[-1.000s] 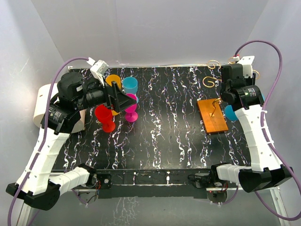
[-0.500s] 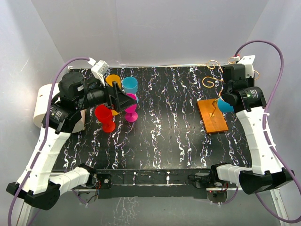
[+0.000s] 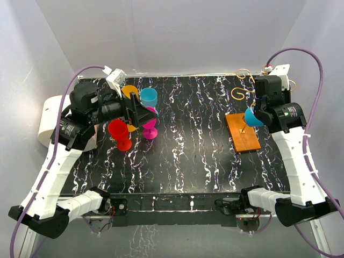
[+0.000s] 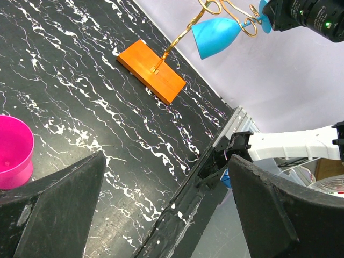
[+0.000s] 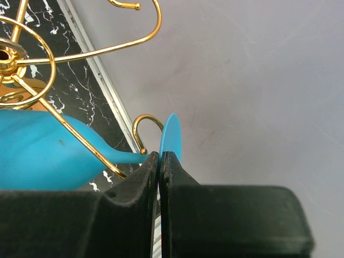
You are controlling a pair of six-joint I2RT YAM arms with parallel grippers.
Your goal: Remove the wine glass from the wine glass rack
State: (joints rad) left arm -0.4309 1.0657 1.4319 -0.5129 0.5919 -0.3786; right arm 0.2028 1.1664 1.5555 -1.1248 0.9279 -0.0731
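Note:
A blue wine glass (image 3: 251,117) hangs tilted from the gold hooks (image 5: 33,58) of the wine glass rack, whose orange base plate (image 3: 243,133) lies at the table's right. My right gripper (image 5: 162,157) is shut on the thin blue foot disc (image 5: 172,134) of the glass, next to a hook end. The bowl (image 5: 43,156) points away to the left. In the left wrist view the glass (image 4: 215,34) and the orange base (image 4: 151,71) show far off. My left gripper (image 4: 166,196) hovers open and holds nothing, over the table's left.
A red glass (image 3: 119,132), a pink one (image 3: 150,124), a cyan one (image 3: 149,97) and an orange one (image 3: 129,91) stand together under the left arm. A white roll (image 3: 47,119) sits off the table's left edge. White walls close in behind and at both sides.
My right gripper has closed onto the glass's foot. The glass has shifted up and to the left along the rack with the right arm. The left arm has stayed still.

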